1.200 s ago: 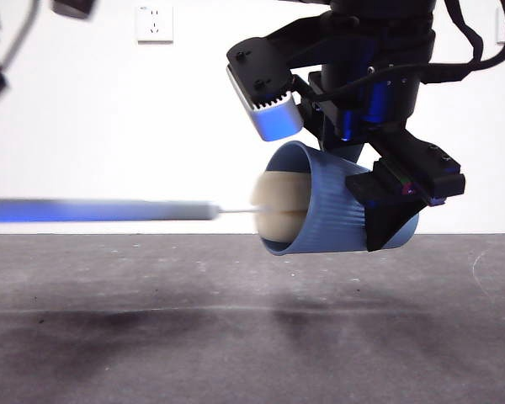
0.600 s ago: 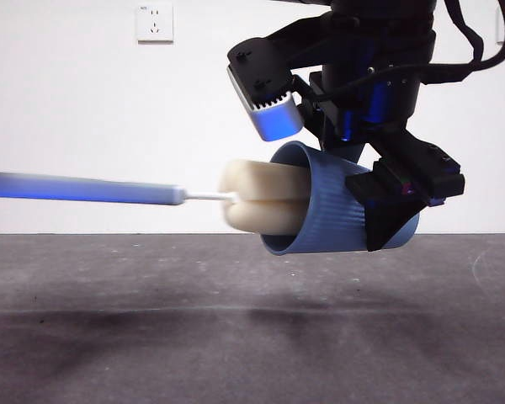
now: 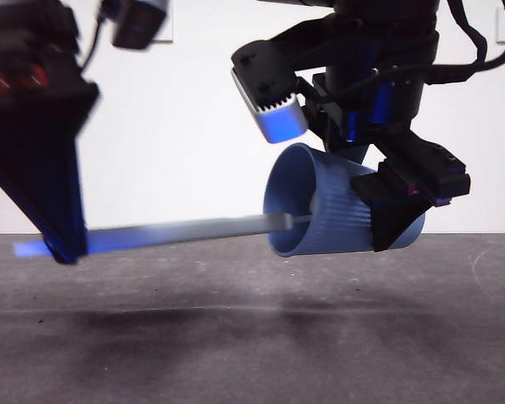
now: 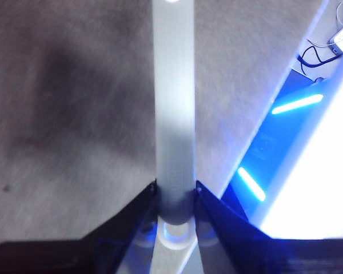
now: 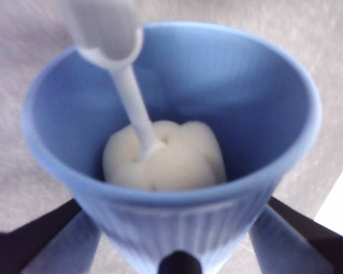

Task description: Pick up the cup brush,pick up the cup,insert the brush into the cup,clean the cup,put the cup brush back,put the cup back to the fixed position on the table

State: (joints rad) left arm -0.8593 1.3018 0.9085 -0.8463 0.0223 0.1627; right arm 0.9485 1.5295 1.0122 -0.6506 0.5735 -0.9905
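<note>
The table (image 3: pixel 252 337) spans the full width of the front view, a dark grey-brown matte surface meeting a white wall at its far edge. Nothing rests on the visible surface; open room lies under both arms.

The right gripper (image 3: pixel 396 215) hangs from above at right, its jaws closed on the ribbed wall of the cup (image 3: pixel 337 215). The cup is held on its side, clear of the table, rim facing left and base to the right. In the right wrist view the cup (image 5: pixel 177 171) sits between the two jaws with its mouth wide open to the camera.

The left gripper (image 3: pixel 63 244) enters from the upper left, blurred, its jaws clamped on the grey handle of the cup brush (image 3: pixel 185 229). The handle runs nearly level, rising slightly to the right, and crosses the cup rim. In the left wrist view the jaws press both sides of the handle (image 4: pixel 174 125).

The cream sponge head (image 5: pixel 163 154) lies deep inside the cup, near its base, fully past the rim.
</note>
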